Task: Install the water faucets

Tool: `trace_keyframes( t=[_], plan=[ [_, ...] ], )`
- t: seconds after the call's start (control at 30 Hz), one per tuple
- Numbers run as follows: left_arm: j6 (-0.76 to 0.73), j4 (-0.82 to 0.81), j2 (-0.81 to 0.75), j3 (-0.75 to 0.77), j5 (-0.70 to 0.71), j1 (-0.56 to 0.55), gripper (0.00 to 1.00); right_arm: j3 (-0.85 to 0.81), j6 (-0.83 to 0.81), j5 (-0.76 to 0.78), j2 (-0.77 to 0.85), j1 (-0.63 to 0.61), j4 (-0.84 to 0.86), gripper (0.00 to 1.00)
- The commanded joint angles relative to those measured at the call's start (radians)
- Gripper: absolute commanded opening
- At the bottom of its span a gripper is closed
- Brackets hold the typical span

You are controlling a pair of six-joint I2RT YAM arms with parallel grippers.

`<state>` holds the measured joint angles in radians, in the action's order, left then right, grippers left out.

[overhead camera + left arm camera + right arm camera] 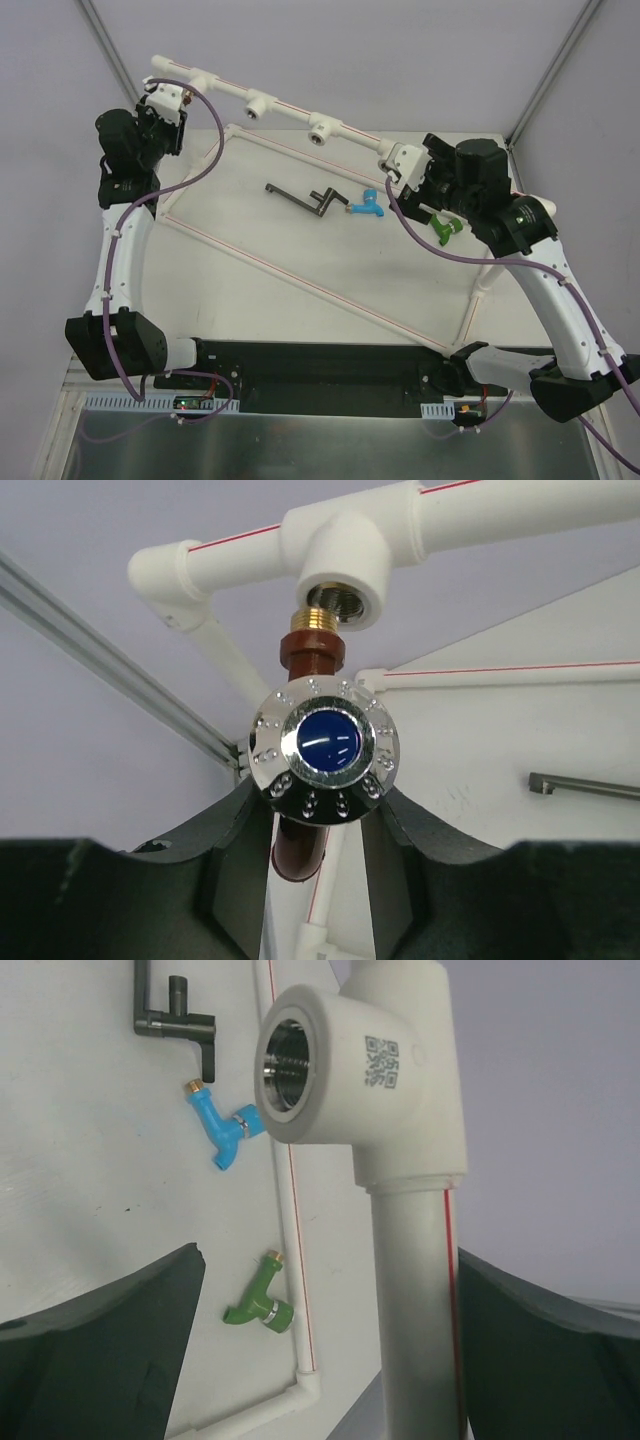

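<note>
— Grey walls, white desk, white pipe frame across the far side. What's in hand?
— Left jaws clenched on the red-brown faucet, one either side of its body behind the shiny knob. I hold it at the far-left socket, with the brass thread right at the mouth. Can't tell if it has bitten.
— Right side?
— Right jaws stand wide, holding nothing, with the long top pipe between them, just right of the end socket.
— So nothing braces the frame. Risks?
— My guess: if I turn the faucet, the frame may twist or slide along with it. Second, cross-threading, since the thread looks set a little to one side of the opening from my wrist view. Third, the grip could slip round that smooth body.
— The others?
— Blue faucet lies loose on the desk just beside a dark crank. Green faucet lies apart from it, near my right arm, where a careless swing could knock it.
— Look of the held one?
— Glossy red-brown body, chromed dimpled knob with a blue centre, clean brass thread.
</note>
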<state>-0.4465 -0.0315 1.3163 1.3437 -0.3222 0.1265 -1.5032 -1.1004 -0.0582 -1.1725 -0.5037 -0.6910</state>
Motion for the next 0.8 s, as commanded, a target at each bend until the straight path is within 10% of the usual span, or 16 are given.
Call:
trace_keyframes(
  t=[0.0, 0.77],
  plan=[
    [0.153, -0.079, -0.055, 0.049, -0.041, 0.031, 0.00, -0.057, 0.040, -0.086, 0.013, -0.002, -0.085, 0.99],
    [0.510, -0.039, -0.302, -0.153, -0.234, 0.078, 0.00, -0.622, 0.001, -0.178, -0.424, -0.035, -0.314, 0.98]
  ],
)
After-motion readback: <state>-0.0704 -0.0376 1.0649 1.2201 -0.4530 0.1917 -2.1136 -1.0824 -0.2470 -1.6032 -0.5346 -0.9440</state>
